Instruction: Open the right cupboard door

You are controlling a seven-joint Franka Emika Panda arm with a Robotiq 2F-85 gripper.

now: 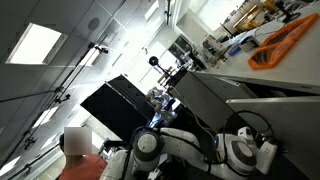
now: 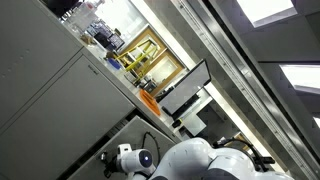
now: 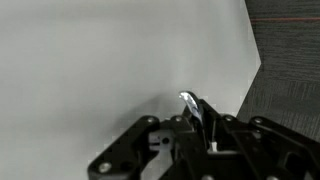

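Note:
In the wrist view the right cupboard door (image 3: 100, 50) fills most of the picture as a flat pale grey-white panel, with its edge running down on the right. Its small silver bar handle (image 3: 188, 100) sticks up from between the black fingers of my gripper (image 3: 200, 125). The fingers are closed round the handle, right against the panel. In both exterior views only the white arm shows (image 1: 180, 145) (image 2: 190, 160), low in the picture next to grey cabinet panels (image 2: 40, 70). The gripper and handle cannot be made out there.
Dark carpet (image 3: 290, 60) lies beyond the door's edge. An orange object (image 1: 285, 40) lies on the cabinet top (image 1: 270, 75). A person (image 1: 75, 145) is near the arm's base. A black monitor (image 1: 125, 105) stands behind the arm.

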